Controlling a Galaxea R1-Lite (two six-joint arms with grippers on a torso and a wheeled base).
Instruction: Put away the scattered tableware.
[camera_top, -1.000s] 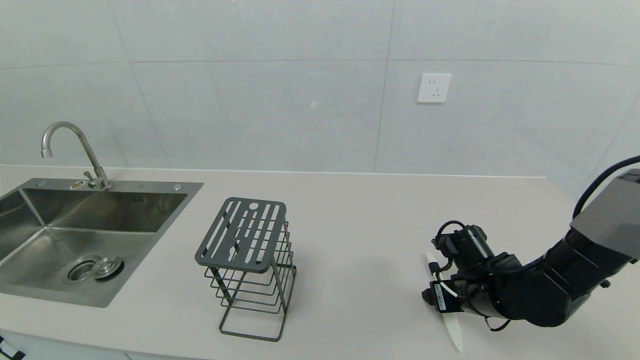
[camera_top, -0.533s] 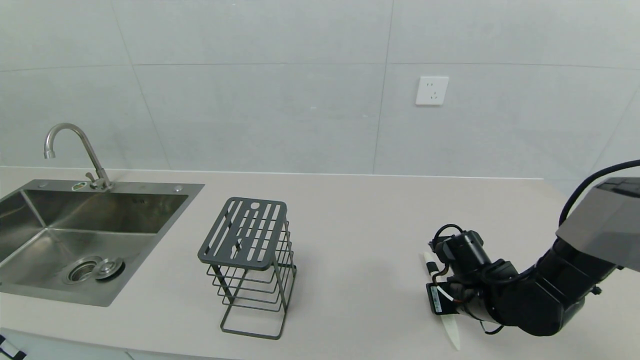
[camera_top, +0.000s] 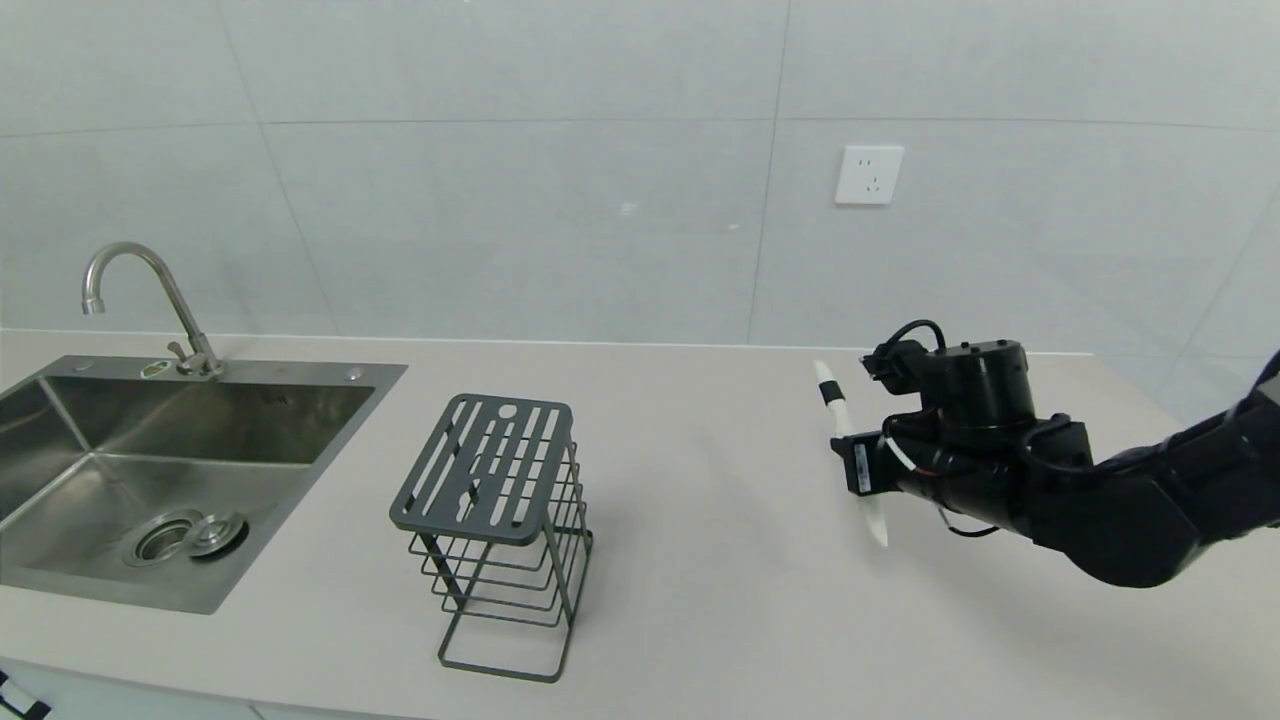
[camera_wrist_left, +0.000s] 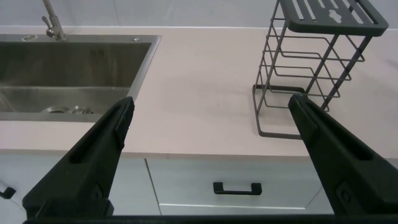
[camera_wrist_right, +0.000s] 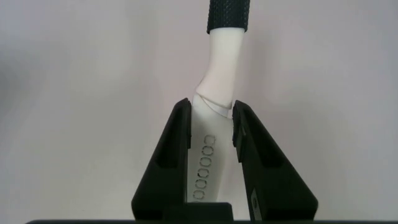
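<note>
A white knife with a black band on its handle hangs in the air over the right part of the counter, held by my right gripper. In the right wrist view the fingers are shut on the knife where blade meets handle, and the black-banded handle end points away. The dark wire rack with a slotted top stands at the counter's middle, well left of the knife. My left gripper is open in front of the counter, facing the rack and sink.
A steel sink with a faucet fills the counter's left end. A wall socket sits on the tiled wall behind. The counter between rack and right arm is bare. A drawer handle shows under the counter.
My right gripper has lifted the knife off the counter and carried it up and away from the front edge. The head view shifted slightly.
</note>
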